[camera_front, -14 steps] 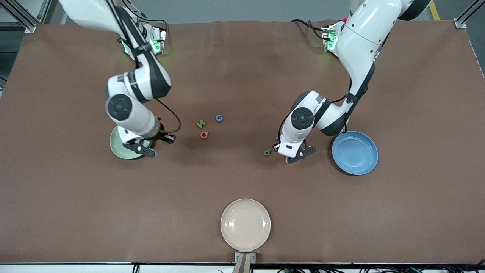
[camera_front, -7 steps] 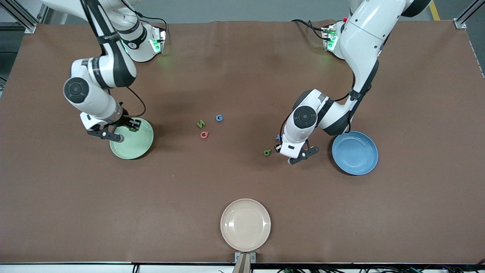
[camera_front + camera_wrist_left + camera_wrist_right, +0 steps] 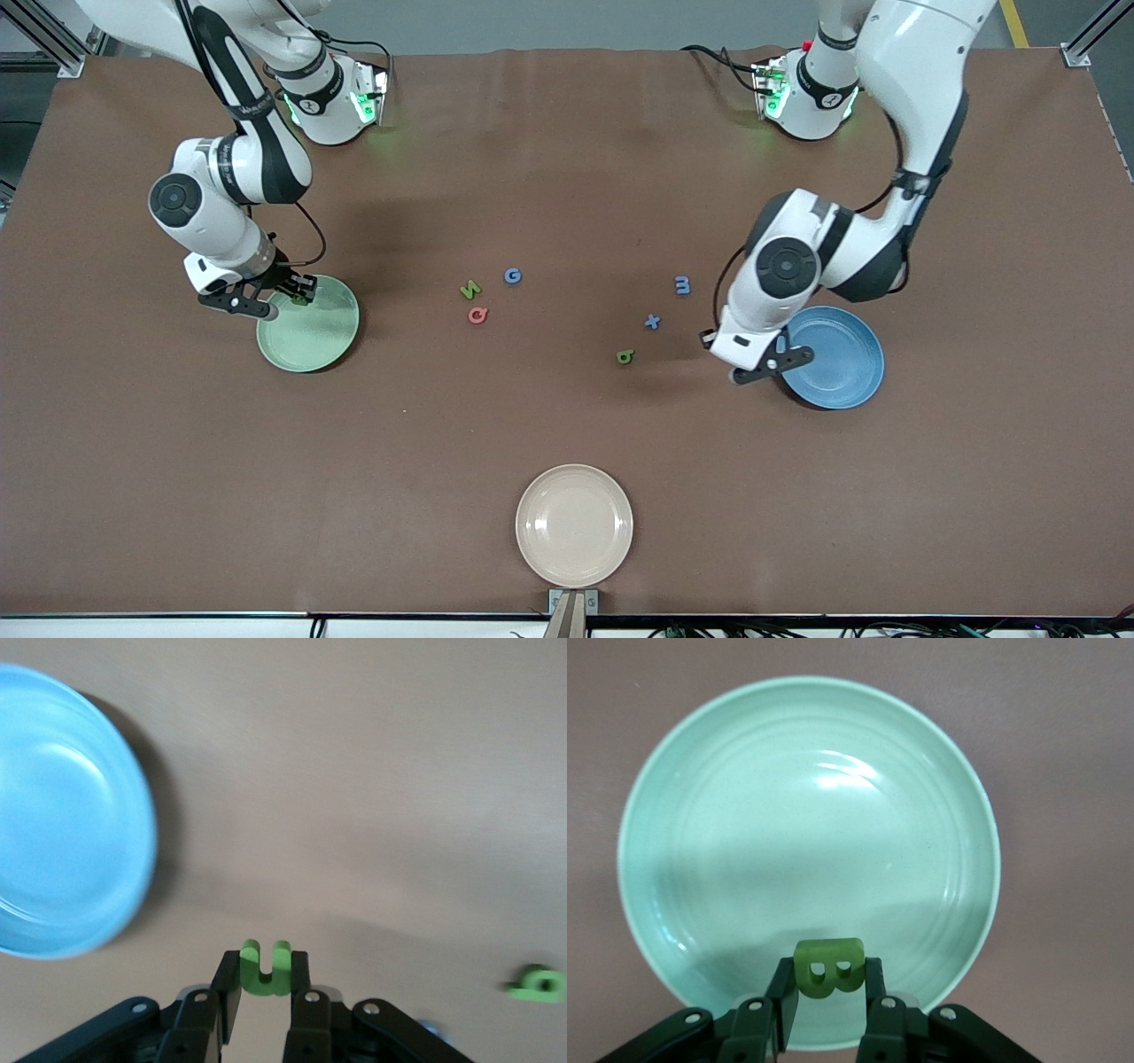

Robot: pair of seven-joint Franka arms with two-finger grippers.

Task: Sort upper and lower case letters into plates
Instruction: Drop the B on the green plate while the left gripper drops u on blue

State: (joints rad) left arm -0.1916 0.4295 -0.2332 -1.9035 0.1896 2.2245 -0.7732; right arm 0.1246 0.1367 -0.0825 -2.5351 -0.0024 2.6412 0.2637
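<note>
Round cream-beige plastic plate (image 3: pixel 574 525): nearest the front camera, bare. Blue round plate (image 3: pixel 837 361) and pale green round plate (image 3: pixel 310 337): both bare, nothing sorted yet. Left gripper (image 3: pixel 264 990): clamped on small green letter u (image 3: pixel 266 966), beside blue plate. Right gripper (image 3: pixel 830 992): clamped on green capital B (image 3: pixel 829 967), over green plate's rim. Loose on table: green (image 3: pixel 625 356), x (image 3: pixel 653 322), red Q (image 3: pixel 477 315), N (image 3: pixel 470 289), m (image 3: pixel 681 284), G (image 3: pixel 512 276).
</note>
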